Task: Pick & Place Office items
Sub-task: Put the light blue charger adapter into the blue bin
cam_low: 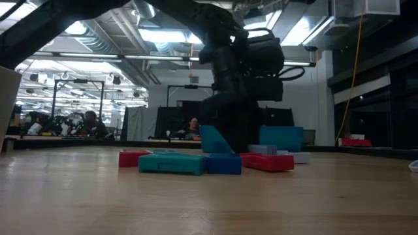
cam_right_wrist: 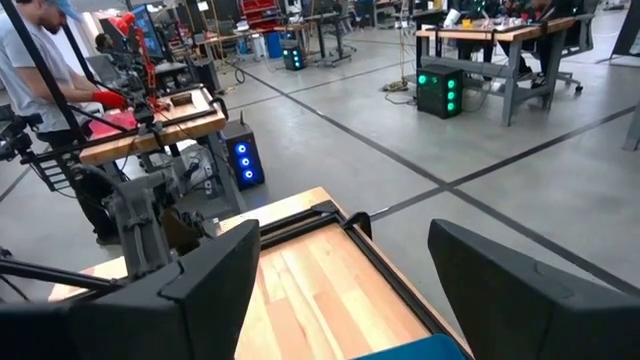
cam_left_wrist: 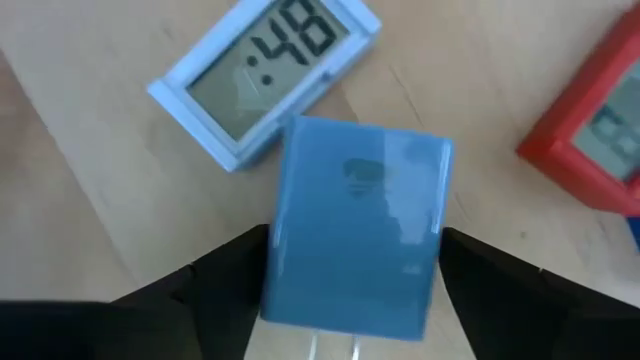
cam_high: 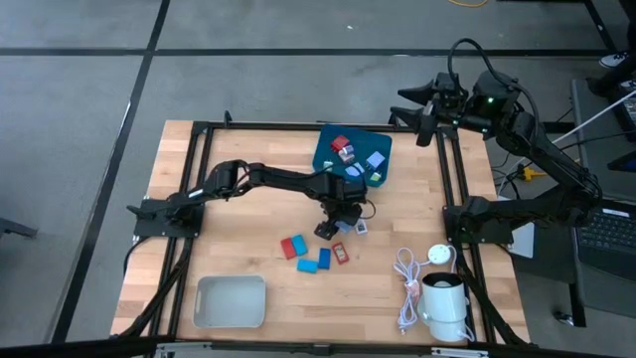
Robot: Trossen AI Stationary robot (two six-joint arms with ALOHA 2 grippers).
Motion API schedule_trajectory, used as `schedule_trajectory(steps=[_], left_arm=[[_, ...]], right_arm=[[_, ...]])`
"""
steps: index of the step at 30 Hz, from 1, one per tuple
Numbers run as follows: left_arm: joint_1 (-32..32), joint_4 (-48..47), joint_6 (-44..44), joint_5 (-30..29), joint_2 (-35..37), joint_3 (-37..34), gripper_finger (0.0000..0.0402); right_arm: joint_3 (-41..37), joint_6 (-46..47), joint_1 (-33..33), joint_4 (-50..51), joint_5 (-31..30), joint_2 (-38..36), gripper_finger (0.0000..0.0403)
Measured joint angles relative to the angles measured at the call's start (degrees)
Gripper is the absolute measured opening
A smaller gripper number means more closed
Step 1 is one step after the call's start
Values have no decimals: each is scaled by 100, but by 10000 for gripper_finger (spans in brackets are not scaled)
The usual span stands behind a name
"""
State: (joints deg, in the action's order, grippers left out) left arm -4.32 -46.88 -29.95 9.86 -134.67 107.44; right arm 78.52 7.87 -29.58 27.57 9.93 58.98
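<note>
blue charger (cam_left_wrist: 355, 235) | held in left gripper (cam_left_wrist: 350, 300) | mid-table

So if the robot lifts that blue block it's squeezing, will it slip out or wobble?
Probably it stays put: the left gripper has a finger on each flat side of the blue block. Its face looks glossy, so a loose squeeze might let it slide. It looks like stiff plastic, so it shouldn't bend. Two thin prongs show at its end, so it may be a plug.

White cable (cam_high: 406, 283) beside white cylinder (cam_high: 443, 303); grey tray (cam_high: 231, 301).
</note>
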Motion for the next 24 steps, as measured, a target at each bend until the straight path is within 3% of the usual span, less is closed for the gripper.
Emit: schedule_trajectory(steps=[7, 15, 24], left_arm=[[8, -40, 472, -133, -79, 58, 217], [-275, -340, 966, -132, -153, 684, 214], [-647, -849, 889, -64, -135, 1956, 214]], right_arm=[[0, -19, 0, 51, 4, 0, 297], [0, -100, 0, -210, 22, 0, 297], [2, -274, 0, -828, 177, 0, 297]])
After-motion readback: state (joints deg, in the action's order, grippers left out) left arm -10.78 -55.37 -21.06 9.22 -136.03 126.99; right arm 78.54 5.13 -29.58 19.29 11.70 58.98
